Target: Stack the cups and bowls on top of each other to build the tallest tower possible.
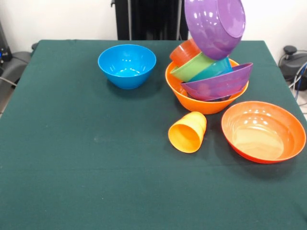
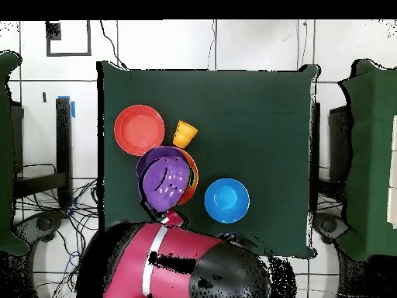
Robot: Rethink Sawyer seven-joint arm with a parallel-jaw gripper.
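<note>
Hovering tilted directly above the nested tower (image 1: 207, 81) in the large yellow-orange plastic bowl (image 1: 194, 101) on the green worktop (image 1: 96, 167): glossy purple plastic bowl (image 1: 215, 25). End effector is holding the purple bowl.

no readable text, labels, brands or numbers on anything in view

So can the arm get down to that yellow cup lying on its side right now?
Probably not yet: a purple bowl hangs tilted at the arm's end above the tower. The yellow cup itself lies unobstructed on the table.
</note>
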